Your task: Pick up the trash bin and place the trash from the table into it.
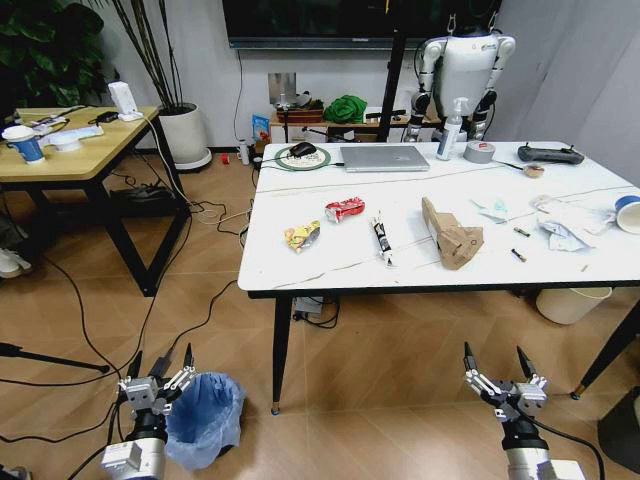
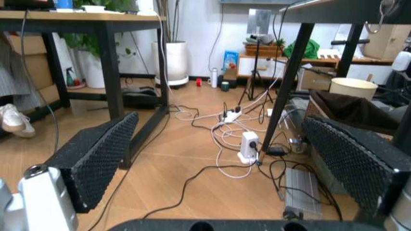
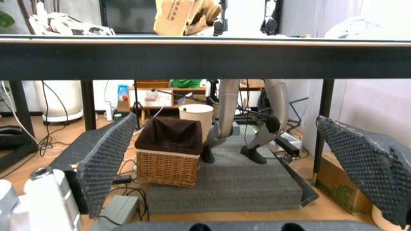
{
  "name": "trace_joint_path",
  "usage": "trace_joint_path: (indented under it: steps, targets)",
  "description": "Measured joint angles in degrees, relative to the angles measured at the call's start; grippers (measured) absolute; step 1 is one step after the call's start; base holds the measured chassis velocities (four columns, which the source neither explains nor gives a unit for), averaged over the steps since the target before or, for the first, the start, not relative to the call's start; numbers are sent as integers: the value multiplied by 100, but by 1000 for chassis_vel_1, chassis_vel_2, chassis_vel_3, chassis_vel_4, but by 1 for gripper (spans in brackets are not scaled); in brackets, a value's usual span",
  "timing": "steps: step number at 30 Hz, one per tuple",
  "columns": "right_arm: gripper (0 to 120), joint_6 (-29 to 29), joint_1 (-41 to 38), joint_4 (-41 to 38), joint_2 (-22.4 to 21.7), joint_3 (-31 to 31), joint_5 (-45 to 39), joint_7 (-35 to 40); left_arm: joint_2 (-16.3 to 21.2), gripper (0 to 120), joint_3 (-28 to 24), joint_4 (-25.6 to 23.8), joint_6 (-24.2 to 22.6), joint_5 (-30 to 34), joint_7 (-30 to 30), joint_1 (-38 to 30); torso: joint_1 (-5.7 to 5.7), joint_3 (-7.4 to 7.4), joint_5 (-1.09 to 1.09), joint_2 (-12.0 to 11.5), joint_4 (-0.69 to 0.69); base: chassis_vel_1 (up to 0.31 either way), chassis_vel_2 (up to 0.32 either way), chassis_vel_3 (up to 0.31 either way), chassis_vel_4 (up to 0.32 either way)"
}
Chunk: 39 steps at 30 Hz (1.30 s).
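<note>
Left end effector [image 1: 162,367] hovers low over the wooden floor, its ribbed black fingers [image 2: 96,159] spread wide and holding nothing; the trash bin [image 1: 205,420], round with a crinkled light-blue bag over its rim, stands just beside it on the side toward my middle. My right end effector [image 1: 497,366] hangs equally wide open and empty below the bench [image 1: 300,265] edge. Up on that marble-look top lies the trash [image 1: 452,233]: a crumpled brown paper bag, red and yellow wrappers, white papers
</note>
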<state>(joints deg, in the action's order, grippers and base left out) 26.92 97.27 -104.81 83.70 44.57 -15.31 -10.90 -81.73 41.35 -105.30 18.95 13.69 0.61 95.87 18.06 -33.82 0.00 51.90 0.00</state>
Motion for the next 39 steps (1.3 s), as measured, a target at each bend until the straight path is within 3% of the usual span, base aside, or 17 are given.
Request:
trace_joint_path:
  steps: [25,39]
  targets:
    - [100,24,9,-6,-18,23,-20,-6,-39,100,-30,-51,-18,71,14,-5,-212,288,-1,-504,-2,-35,-36,-33,-35]
    - [100,14,-37,16,-40,-10,-29,-4,-78,100,-15,7,187,-6,-12,-29,-220,302,0,-523,1,-14,-19,-17,-23]
